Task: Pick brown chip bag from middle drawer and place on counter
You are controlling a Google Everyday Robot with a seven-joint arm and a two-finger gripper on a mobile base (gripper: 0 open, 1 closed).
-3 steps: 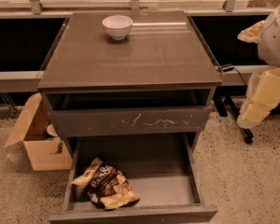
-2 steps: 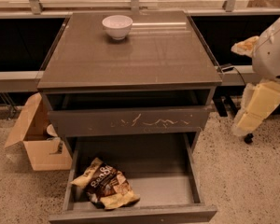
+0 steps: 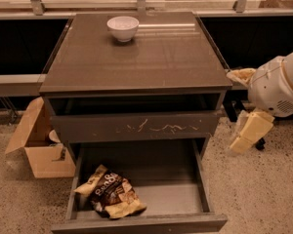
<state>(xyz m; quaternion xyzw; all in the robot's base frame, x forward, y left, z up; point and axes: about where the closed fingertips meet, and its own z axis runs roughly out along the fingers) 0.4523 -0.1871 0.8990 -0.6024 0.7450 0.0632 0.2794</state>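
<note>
The brown chip bag (image 3: 110, 195) lies crumpled on the left side of the floor of the pulled-out middle drawer (image 3: 173, 200), at the bottom of the grey cabinet. The counter (image 3: 146, 57) is the glossy grey-brown cabinet top above it. My gripper (image 3: 249, 133) hangs as pale tan parts under the white arm joint (image 3: 278, 87), to the right of the cabinet. It is level with the scratched drawer front, well apart from the bag, and holds nothing that I can see.
A white bowl (image 3: 123, 27) stands at the back of the counter. The drawer with pale scratches on its front (image 3: 136, 126) sits above the open one. An open cardboard box (image 3: 36, 147) stands on the speckled floor to the left. A window ledge runs behind.
The arm and gripper have moved down and slightly left beside the cabinet's right side. The bag, bowl and drawers have not moved.
</note>
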